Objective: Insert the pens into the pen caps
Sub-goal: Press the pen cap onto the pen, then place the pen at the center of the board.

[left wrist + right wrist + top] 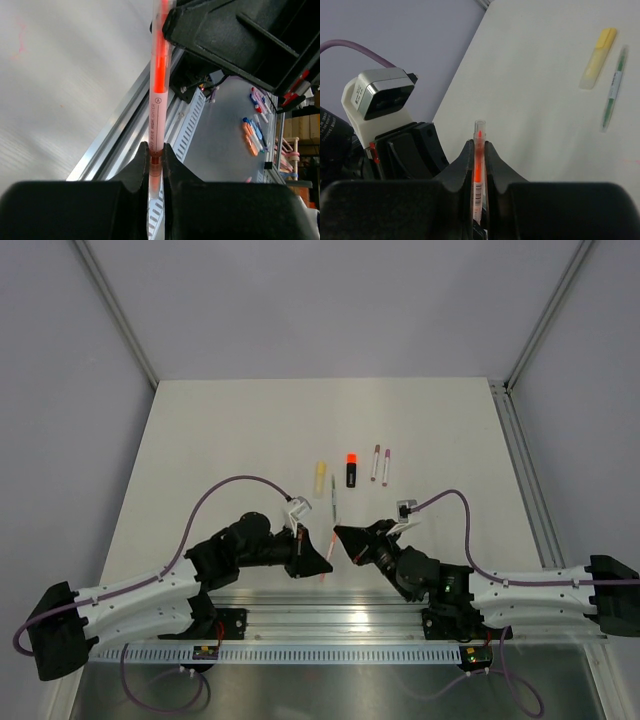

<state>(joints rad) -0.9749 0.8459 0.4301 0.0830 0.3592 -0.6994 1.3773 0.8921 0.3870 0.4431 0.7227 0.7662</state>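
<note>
Counting across the table (200, 460), you have six pens. There is one pale yellow highlighter (320, 478), one thin grey-green pen (333, 498), and one stubby black highlighter (351, 471) with an orange end. Two white pens (375, 462) with maroon ends lie side by side, and one orange-red pen (159, 110) is held off the surface.

Your left gripper (156, 150) is clamped tight on one end of that orange-red pen. Your right gripper (478, 147) pinches the same pen further along, with a clear tip poking out past its grip. The two pincers meet nose to nose close to the table's near edge and the aluminium rail (330, 605).

The five lying pens form a loose row mid-table, just beyond the grippers, with the thin pen nearest them. Bare tabletop spreads wide to your left and right and behind the row up to the far edge. Both side edges are well apart from every pen.
</note>
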